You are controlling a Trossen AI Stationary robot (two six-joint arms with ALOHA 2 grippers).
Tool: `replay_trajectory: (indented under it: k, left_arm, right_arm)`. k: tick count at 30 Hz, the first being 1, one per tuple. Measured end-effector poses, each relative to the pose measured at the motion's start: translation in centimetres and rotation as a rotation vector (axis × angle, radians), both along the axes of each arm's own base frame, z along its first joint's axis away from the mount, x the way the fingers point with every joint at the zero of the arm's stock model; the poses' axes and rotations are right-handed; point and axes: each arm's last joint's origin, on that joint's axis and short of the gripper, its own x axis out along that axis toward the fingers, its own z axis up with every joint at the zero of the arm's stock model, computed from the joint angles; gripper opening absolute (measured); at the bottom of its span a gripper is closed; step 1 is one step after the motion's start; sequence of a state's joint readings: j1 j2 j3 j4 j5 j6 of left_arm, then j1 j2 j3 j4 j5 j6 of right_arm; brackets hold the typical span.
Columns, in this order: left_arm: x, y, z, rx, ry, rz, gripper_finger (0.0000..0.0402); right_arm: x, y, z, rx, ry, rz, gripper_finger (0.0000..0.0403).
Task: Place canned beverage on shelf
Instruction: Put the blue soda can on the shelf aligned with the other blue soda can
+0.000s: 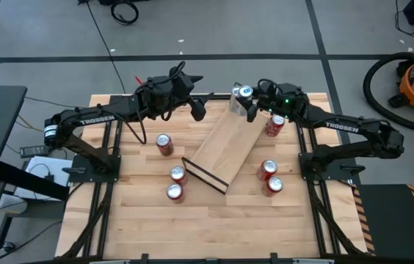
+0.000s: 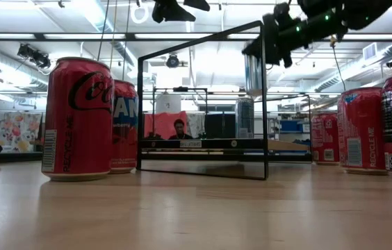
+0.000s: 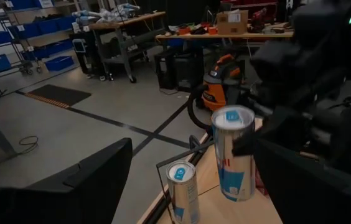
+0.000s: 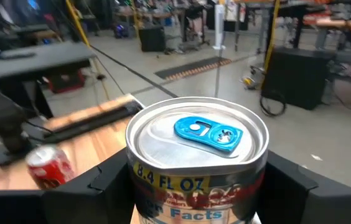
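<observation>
I have the right gripper [image 1: 249, 105] clenched around a slim silver can [image 1: 246, 93], upper centre of the high view, over the far end of the shelf [image 1: 225, 147]. A second silver can [image 3: 182, 190] already stands there, just beside. Risk as I judge it: lowering could knock that neighbour over, or set mine on the board's edge. Left gripper [image 1: 196, 108] hangs released, nearby. The low view shows my can clear of the board; the overhead does not.
</observation>
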State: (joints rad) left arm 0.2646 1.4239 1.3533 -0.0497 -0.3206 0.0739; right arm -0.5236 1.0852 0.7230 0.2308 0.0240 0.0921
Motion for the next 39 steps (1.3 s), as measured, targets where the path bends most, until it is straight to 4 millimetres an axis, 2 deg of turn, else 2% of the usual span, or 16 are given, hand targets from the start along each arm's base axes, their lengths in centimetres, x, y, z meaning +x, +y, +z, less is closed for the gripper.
replay_trajectory:
  k: [4, 13, 21, 33, 39]
  left_arm:
    - [0.0, 0.0, 0.0, -0.010, -0.006, 0.001, 0.0348]
    - [0.0, 0.0, -0.1, -0.062, -0.029, 0.007, 0.0348]
    - [0.0, 0.0, -0.4, -0.107, -0.023, 0.011, 0.0348]
    - [0.0, 0.0, -0.5, -0.109, -0.019, 0.012, 0.0348]
    - [0.0, 0.0, -0.5, -0.108, -0.019, 0.012, 0.0348]
  right_arm:
    - [-0.4, -0.2, -1.1, -0.004, -0.005, -0.017, 0.0261]
    - [-1.7, 0.2, -6.2, 0.076, -0.008, -0.004, 0.0261]
    - [-2.8, 0.8, -9.3, 0.073, 0.032, -0.026, 0.0261]
    - [-4.1, 0.5, -11.0, 0.064, 0.032, -0.092, 0.0261]
    - [-4.3, 0.3, -10.8, 0.050, 0.013, -0.102, 0.0263]
